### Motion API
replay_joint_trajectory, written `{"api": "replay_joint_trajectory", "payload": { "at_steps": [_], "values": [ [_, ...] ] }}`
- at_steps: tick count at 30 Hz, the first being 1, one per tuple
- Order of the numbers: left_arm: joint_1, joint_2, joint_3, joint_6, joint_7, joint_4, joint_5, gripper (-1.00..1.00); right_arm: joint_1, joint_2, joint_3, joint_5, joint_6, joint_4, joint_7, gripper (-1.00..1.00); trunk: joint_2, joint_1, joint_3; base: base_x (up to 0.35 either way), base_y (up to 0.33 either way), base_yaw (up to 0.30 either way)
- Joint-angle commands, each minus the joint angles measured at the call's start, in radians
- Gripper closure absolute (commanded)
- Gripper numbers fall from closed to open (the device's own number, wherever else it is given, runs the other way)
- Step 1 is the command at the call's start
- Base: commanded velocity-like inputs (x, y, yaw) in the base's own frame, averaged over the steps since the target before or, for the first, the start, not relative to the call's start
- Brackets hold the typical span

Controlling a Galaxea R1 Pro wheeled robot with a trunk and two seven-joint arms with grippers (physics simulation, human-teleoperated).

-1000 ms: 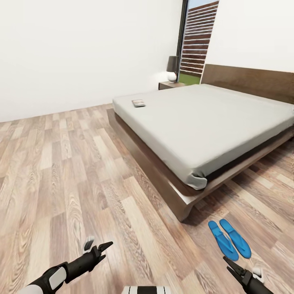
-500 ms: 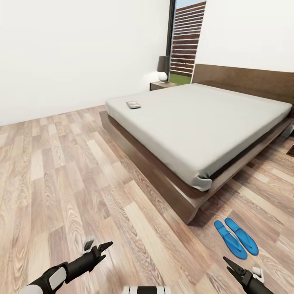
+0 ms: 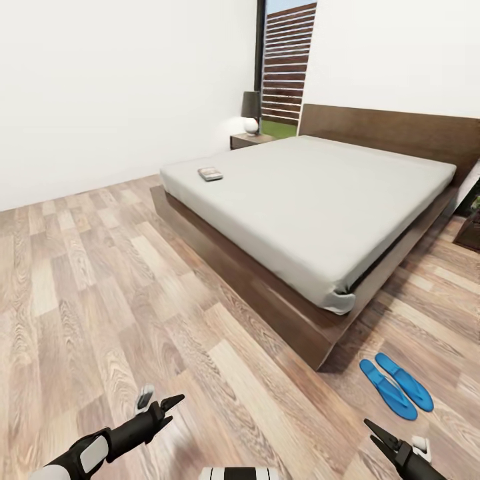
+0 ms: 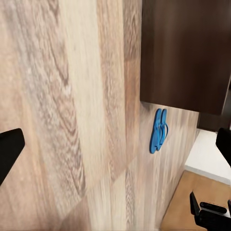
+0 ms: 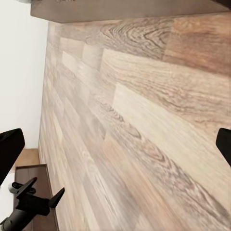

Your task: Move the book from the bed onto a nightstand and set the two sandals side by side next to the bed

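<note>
**Status: sandals paired by bed; book not yet moved**

Sandals (image 3: 396,385): two, bright blue, lying side by side and parallel on the floor just off the bed's near corner, at about 4 o'clock in my head view. I judge this half of the task met as it lies.

Book (image 3: 210,174): one, flat on the bed (image 3: 313,200) near its far left corner, at about 11 o'clock. Not yet on a nightstand; this step is left.

Nightstands (image 3: 250,139): two in sight, one beyond the book beside the headboard, carrying a lamp (image 3: 251,112). Well apart from me.

Left gripper (image 3: 160,405): jaws wide, holding nothing, over bare floor at 7 o'clock. Right gripper (image 3: 390,440): at 5 o'clock, jaws wide going by its wrist view, holding nothing.

Count: sandals 2, book 1, bed 1, nightstands 2, lamp 1.
</note>
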Motion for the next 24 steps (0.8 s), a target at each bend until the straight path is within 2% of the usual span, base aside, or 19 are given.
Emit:
{"api": "replay_joint_trajectory", "payload": {
  "at_steps": [1,24],
  "values": [
    [0.0,0.0,0.005,0.009,-0.002,0.0,0.0,-1.0,-0.001,-0.001,0.007,-0.01,0.011,0.0,0.004,-1.0,0.0,0.0,-0.001,0.126,0.302,-0.208],
    [0.0,0.001,0.005,0.009,-0.004,0.0,0.0,-1.0,-0.001,0.001,0.007,-0.01,0.011,0.0,0.004,-1.0,0.0,0.0,-0.001,0.123,0.311,-0.265]
  ]
}}
